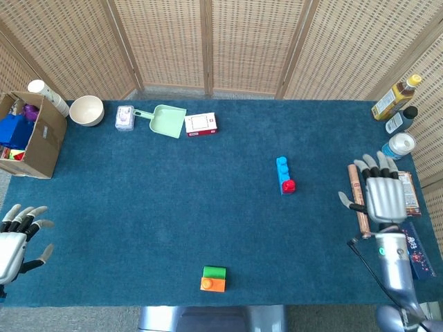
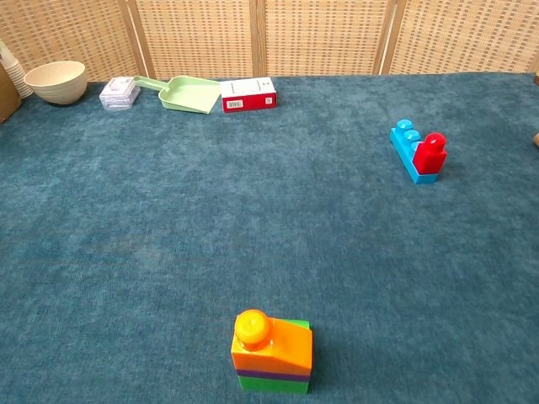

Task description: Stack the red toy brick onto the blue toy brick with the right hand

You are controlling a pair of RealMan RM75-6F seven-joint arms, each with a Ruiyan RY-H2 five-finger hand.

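Red toy brick on blue toy brick, right hand far right, fingers spread, well above a brown stick.

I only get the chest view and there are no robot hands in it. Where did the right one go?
Observer: The head view shows the right hand open at the table's right side, over a brown stick, away from the bricks.
Operator: And the left one?
Observer: The left hand hangs open at the table's near left edge.
Operator: Is anything behind that bowl's left side?
Observer: A cardboard box holding colourful items stands left of the bowl.
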